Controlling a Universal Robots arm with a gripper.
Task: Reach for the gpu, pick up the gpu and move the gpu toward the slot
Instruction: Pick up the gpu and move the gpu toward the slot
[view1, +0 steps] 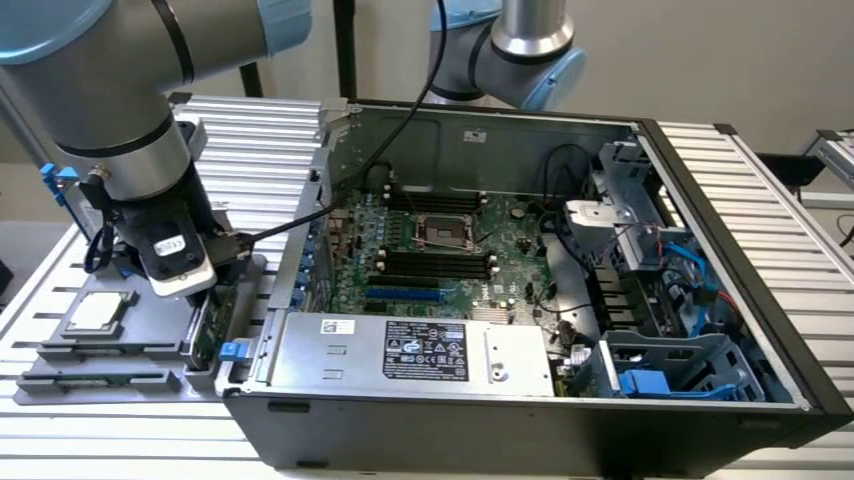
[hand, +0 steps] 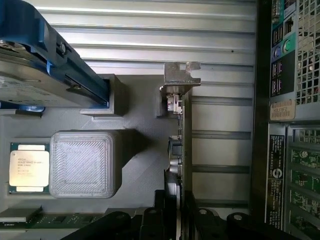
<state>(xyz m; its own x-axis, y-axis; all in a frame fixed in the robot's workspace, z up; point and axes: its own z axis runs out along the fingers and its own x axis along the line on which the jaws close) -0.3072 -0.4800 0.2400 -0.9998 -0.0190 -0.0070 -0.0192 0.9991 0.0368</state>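
Table: ribbed aluminium table (view1: 763, 205) carrying an open black computer case (view1: 534, 445) that lies on its side, green motherboard (view1: 461, 255) facing up inside it.
Tray: grey moulded plastic tray (view1: 60, 352) on the table at the exterior view's left, just beside the case wall.
Gpu: thin green circuit-board card, the gpu (hand: 186, 145), stands on edge in the tray's slot nearest the case, its silver metal bracket at the end away from the arm. In the exterior view it is a dark green sliver (view1: 200, 338) directly under the arm's tool.
Gripper: black gripper (hand: 179, 222) sits low over the near end of the card, a jaw on each side of its top edge; in the exterior view it (view1: 210, 296) hangs just above the tray.
Grip: I cannot tell whether the jaws are pressed onto the card or merely straddling it; the card rests in its slot.
Chip: small square silver processor chip (hand: 29, 167) lies flat in a tray pocket, well apart from the card.
Drive: silver boxy hard drive with blue rails (hand: 30, 80) rests in another tray bay.
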